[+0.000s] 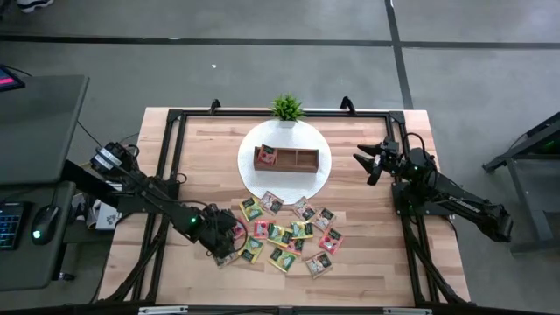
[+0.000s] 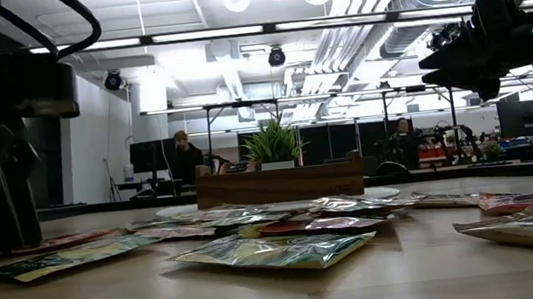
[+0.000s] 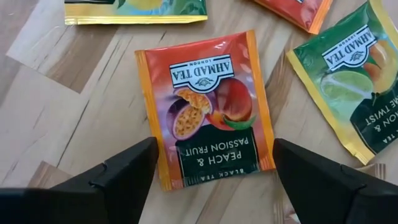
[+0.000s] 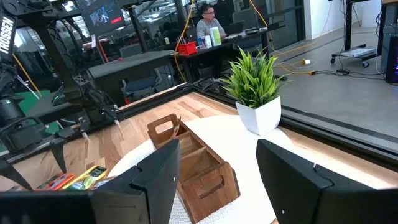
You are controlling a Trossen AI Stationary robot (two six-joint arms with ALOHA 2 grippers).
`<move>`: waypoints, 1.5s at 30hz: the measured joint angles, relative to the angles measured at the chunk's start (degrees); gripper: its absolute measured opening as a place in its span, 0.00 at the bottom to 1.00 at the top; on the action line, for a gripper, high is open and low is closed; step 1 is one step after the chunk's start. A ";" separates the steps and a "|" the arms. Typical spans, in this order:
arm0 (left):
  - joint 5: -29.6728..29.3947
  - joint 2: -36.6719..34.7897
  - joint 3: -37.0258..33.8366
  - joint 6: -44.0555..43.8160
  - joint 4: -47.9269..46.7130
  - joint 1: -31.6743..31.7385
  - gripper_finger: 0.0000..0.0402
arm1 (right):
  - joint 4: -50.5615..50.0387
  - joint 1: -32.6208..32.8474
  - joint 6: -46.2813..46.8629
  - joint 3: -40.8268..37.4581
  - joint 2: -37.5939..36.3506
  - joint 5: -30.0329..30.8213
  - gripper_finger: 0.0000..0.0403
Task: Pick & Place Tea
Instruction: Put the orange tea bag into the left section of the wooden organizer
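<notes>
Several tea sachets (image 1: 284,232) in green, yellow, red and pink lie flat and loose on the wooden table, near its front. My left gripper (image 1: 226,238) stands low at the left end of this scatter, pointing steeply down. It is open, with its fingers on either side of one end of a red-orange tea sachet (image 3: 208,109) that lies flat on the wood. A brown wooden tray (image 1: 284,159) rests on a round white plate (image 1: 262,184), with one red sachet (image 1: 267,157) in its left compartment. My right gripper (image 1: 372,162) hangs open and level above the table, right of the plate.
A small potted plant (image 1: 287,108) stands at the plate's far edge. A black frame rail (image 1: 175,157) runs around the table top. A green sachet (image 3: 354,81) and a yellow one (image 3: 134,11) lie close to the red-orange one. People sit at desks in the room beyond (image 4: 208,25).
</notes>
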 joint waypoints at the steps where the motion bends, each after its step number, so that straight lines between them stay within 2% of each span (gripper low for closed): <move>1: 0.34 0.53 0.02 -0.03 -0.02 0.00 0.79 | 0.00 -0.01 0.00 0.01 0.00 0.01 0.52; 12: -0.11 4.69 0.31 -2.95 -2.85 -0.07 0.79 | 0.01 0.01 0.00 -0.01 0.00 0.00 0.52; 15: -0.13 4.71 0.31 -3.14 -3.38 -0.05 0.77 | 0.02 0.00 0.00 0.01 0.00 0.01 0.52; 33: -1.05 4.77 0.33 -2.96 -4.63 0.02 0.20 | 0.02 -0.01 0.00 0.01 0.00 -0.01 0.52; 38: -0.92 5.25 2.31 2.77 -7.23 0.02 0.04 | 0.02 0.01 0.00 -0.01 0.00 -0.01 0.52; 45: 0.83 5.80 8.98 14.10 -19.46 0.07 0.01 | 0.01 0.01 0.00 0.00 0.00 0.01 0.52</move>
